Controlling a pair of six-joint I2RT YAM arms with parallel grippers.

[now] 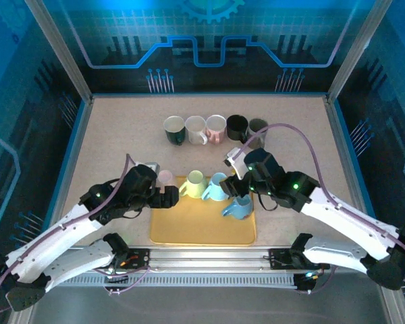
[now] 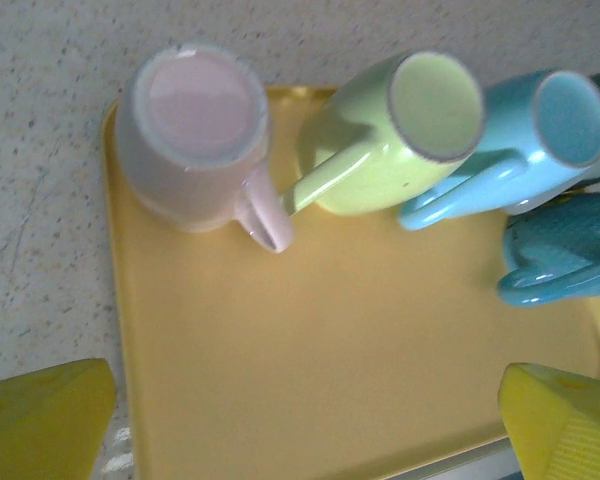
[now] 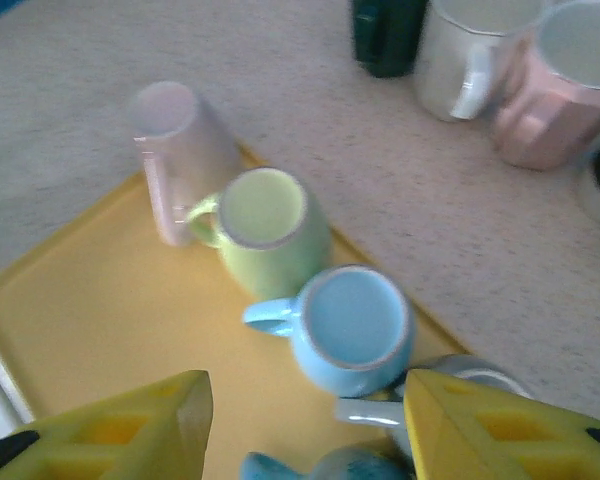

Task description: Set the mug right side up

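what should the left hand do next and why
Probably ease the left hand forward to the pink mug. The hand is wide open and empty, and that mug stands upside down at the far left corner of the tray, just ahead of it.

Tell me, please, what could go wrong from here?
The pink mug, green mug and blue mug stand crowded on the tray, so grasping one may knock its neighbour. The pink mug sits at the tray's corner and could slip off its rim. The teal mug stands upside down near the right gripper and might tip if nudged.
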